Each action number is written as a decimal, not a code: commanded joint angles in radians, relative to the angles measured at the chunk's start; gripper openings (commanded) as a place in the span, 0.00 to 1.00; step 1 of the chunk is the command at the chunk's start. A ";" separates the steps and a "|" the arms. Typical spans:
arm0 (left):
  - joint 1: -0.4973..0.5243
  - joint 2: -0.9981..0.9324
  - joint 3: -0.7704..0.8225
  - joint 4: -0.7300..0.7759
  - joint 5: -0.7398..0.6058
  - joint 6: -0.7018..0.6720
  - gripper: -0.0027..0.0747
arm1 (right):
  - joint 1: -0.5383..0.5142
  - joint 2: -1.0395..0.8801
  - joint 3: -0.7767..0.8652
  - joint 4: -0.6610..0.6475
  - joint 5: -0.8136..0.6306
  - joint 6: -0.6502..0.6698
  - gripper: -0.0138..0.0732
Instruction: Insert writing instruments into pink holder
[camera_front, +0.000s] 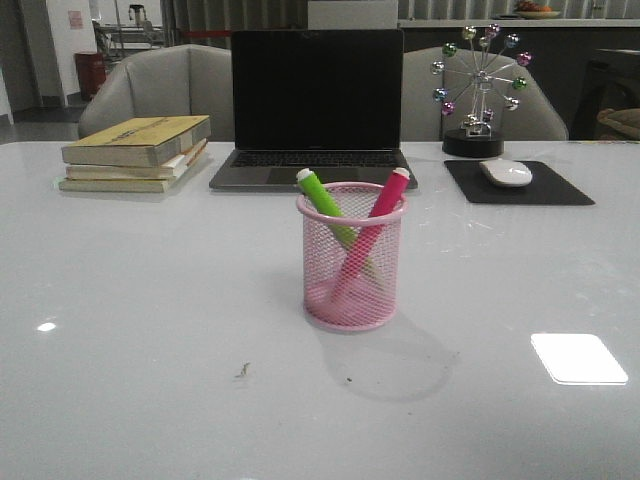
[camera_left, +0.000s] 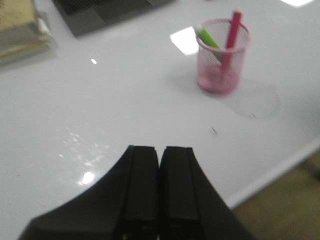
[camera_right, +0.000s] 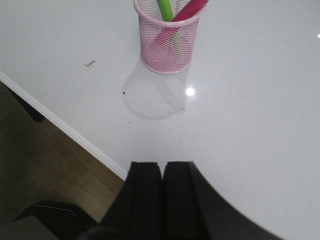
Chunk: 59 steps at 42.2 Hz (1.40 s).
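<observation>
The pink holder (camera_front: 351, 258) stands upright in the middle of the white table. Inside it lean the lime green marker (camera_front: 325, 203) and the magenta pink marker (camera_front: 380, 210), crossing each other, pale ends up. The left wrist view shows the pink holder (camera_left: 223, 57) with the green marker (camera_left: 208, 38) and pink marker (camera_left: 232, 31) well away from my left gripper (camera_left: 160, 149), which is shut and empty. In the right wrist view, the pink holder (camera_right: 167, 37) is far from my right gripper (camera_right: 162, 164), shut and empty near the table's front edge. Neither gripper appears in the front view.
Behind the cup sit an open laptop (camera_front: 315, 105), a stack of books (camera_front: 135, 152) at the back left, and a mouse (camera_front: 506, 172) on a black pad (camera_front: 518, 184) with a ferris-wheel ornament (camera_front: 480, 88) at the back right. The table edge (camera_right: 65, 131) is near the right gripper.
</observation>
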 joint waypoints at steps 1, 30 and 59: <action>0.100 -0.089 0.073 0.000 -0.258 -0.007 0.15 | -0.005 -0.003 -0.029 0.005 -0.063 -0.004 0.23; 0.445 -0.407 0.506 -0.016 -0.717 -0.007 0.15 | -0.005 -0.003 -0.029 0.005 -0.062 -0.004 0.23; 0.445 -0.407 0.506 -0.016 -0.717 -0.007 0.15 | -0.005 -0.005 -0.029 0.005 -0.066 -0.004 0.23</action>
